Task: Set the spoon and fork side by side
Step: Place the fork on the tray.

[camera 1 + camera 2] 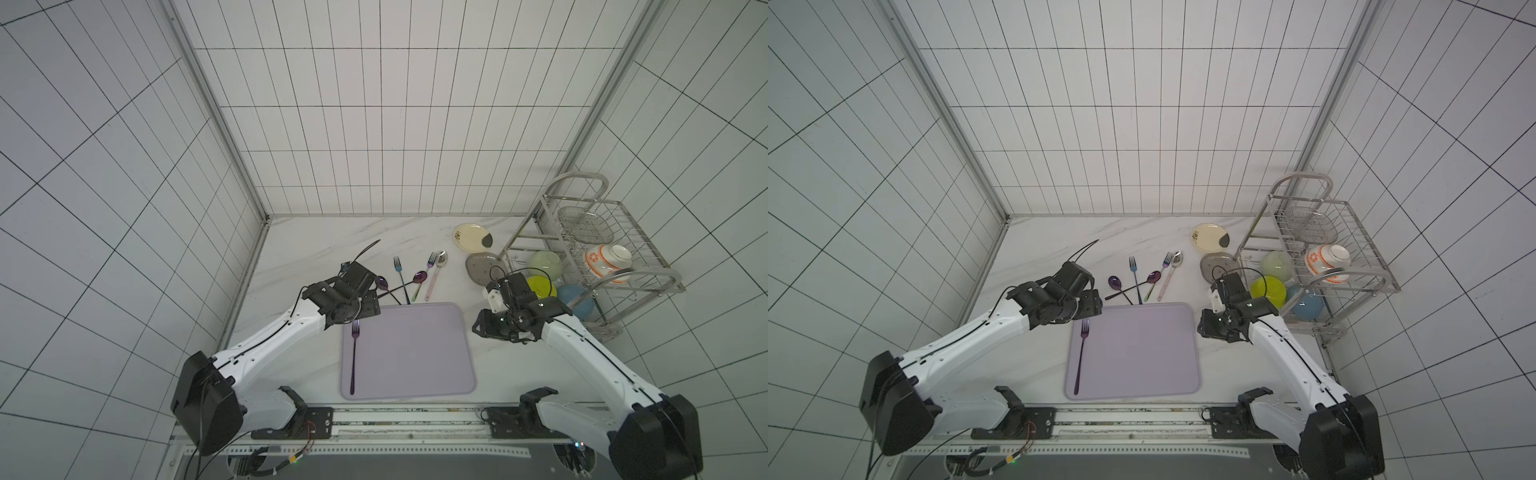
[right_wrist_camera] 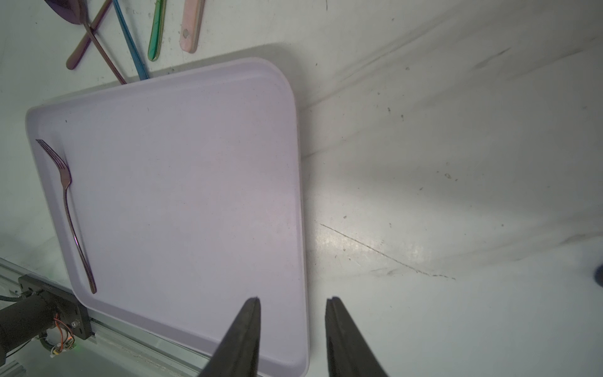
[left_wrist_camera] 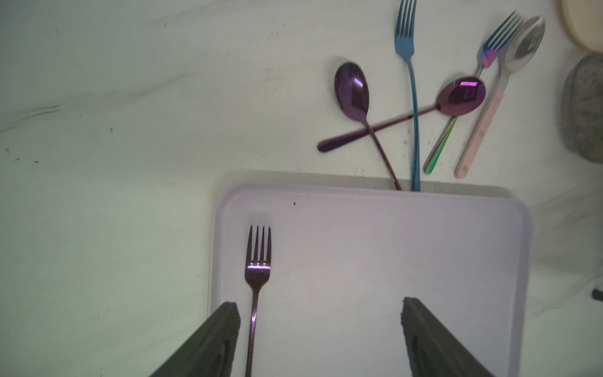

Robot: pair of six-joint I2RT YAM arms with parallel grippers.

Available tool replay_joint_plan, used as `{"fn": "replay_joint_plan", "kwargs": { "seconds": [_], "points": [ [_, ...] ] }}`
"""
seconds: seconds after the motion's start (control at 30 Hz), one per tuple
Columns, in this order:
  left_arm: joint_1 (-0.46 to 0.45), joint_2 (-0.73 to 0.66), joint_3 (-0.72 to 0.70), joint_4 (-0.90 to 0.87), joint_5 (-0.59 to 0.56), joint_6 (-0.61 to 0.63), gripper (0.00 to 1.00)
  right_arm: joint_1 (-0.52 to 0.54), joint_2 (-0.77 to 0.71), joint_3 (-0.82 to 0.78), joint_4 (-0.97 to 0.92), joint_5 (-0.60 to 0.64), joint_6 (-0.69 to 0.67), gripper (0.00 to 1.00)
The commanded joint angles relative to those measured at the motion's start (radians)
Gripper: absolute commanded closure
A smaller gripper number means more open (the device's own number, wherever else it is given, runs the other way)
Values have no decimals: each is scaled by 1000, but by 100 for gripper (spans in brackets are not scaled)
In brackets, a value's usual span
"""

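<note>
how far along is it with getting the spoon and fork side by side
Done: the purple metal fork lies on the lilac tray, near its edge. In hand: nothing; the left gripper hangs open above it. Left: no spoon is beside it yet; the purple spoons lie on the counter.

Fork (image 1: 353, 356) lies on tray (image 1: 415, 357) (left side).

Purple fork (image 1: 1081, 357) lying along lilac tray's (image 1: 1142, 374) left edge, loose cutlery (image 1: 1142, 280) beyond the tray
</note>
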Motion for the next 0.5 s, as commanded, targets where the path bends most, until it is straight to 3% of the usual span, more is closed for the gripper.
{"fn": "replay_joint_plan", "kwargs": {
  "seconds": [0.0,0.07,0.17,0.27,0.33,0.47],
  "points": [
    [19,121,84,9,-37,-89,20,1,-6,-9,-11,19,7,63],
    [37,234,165,11,7,-128,21,2,-3,-8,-12,20,8,63],
    [36,418,337,-18,49,-112,30,2,-1,-7,-16,27,10,64],
    [-25,607,551,-63,-36,83,30,1,-3,-6,-17,34,13,63],
    [-51,698,648,-76,-18,247,30,1,-5,-6,-18,36,15,64],
    [-70,804,724,-112,-67,458,30,0,-4,-5,-21,46,16,63]
  ]
}}
